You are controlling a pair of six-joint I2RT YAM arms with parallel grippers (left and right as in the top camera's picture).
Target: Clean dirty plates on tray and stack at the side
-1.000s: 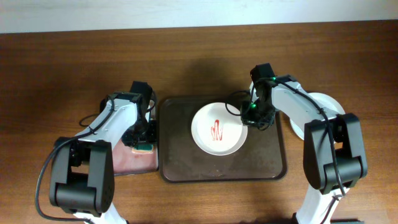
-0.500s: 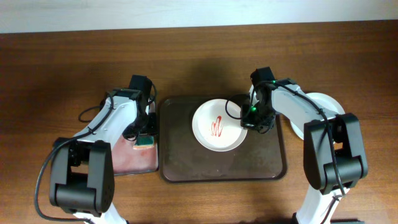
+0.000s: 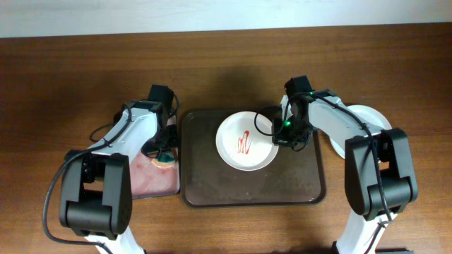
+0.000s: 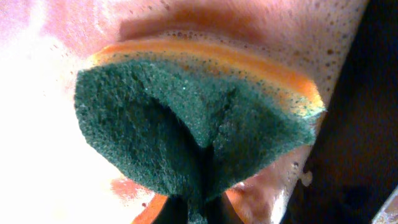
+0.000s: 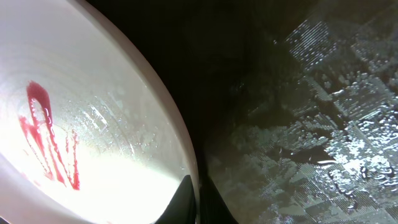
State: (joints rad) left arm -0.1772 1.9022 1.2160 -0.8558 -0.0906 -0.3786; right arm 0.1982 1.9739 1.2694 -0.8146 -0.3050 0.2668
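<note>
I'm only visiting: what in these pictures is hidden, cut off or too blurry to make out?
Overhead: the white plate at the table's right side is half covered by the right arm; one plate or a stack, unclear.
Left wrist: the green-and-orange sponge fills the frame; the pink tray behind it is blurred.
Right wrist: the red-smeared white plate is cut off by the left edge; its far rim is unseen.

Wooden table [image 3: 56,70]: dark tray [image 3: 296,185] centre, pink tray [image 3: 152,181] left, white plate [image 3: 373,117] right.

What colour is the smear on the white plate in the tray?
The smear is red, in wavy streaks; the right wrist view shows it best.
</note>
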